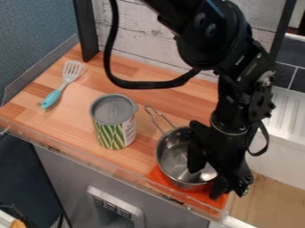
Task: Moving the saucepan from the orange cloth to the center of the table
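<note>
Wall of blue-grey colour with rough surface [35, 35] is at my far left, behind a wooden table with light and reddish strips [89, 100]. On this table, at the left, I see a spatula with pale slotted head and turquoise handle [63, 84]; it lies flat, and its head is turned to the back. To the right of it stands upright a round can with grey top and green patterned label [114, 122]. A black cable [140, 83] hangs in a loop over the table, behind the can. Next comes the silver metal saucepan with long wire handle [173, 153]. It rests upright on the orange cloth [161, 177], at the near right part of the table, and its handle points to the back and left, passing near the can. From above comes my black robot arm [208, 49], and its black two-finger gripper [207, 181] hangs at the right side of the saucepan. The gripper is released: its two fingers stand apart, one over the inside of the pan and the other outside its wall. At far right, behind the arm, I see a white ribbed surface [289, 118]
</note>
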`<state>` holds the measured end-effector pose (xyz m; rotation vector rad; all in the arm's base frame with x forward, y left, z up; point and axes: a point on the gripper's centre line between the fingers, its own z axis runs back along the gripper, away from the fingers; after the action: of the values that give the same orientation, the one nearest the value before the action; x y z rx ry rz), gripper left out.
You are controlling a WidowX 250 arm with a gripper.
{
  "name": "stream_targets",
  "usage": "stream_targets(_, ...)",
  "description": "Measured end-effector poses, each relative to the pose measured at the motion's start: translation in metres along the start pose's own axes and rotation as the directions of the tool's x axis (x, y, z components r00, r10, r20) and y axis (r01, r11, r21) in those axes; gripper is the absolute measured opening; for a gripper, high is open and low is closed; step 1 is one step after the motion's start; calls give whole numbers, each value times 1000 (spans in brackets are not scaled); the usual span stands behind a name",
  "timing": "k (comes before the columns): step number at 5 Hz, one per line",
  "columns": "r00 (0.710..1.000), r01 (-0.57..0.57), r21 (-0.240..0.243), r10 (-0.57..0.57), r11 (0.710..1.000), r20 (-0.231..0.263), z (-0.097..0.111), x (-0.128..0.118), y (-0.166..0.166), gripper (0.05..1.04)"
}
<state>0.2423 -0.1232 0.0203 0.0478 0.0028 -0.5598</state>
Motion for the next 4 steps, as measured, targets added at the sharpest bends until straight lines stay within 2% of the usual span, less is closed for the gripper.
stream_targets(1,1000,10,9,-10,1000,-5,0,-1,2,374)
stream_targets(2,1000,22,20,-22,1000,4,10,-2,3,157)
stream_targets(3,998,46,53,-49,998,46,28,-1,8,80)
stream_targets(4,993,41,102,-52,994,110,62,4,29,78)
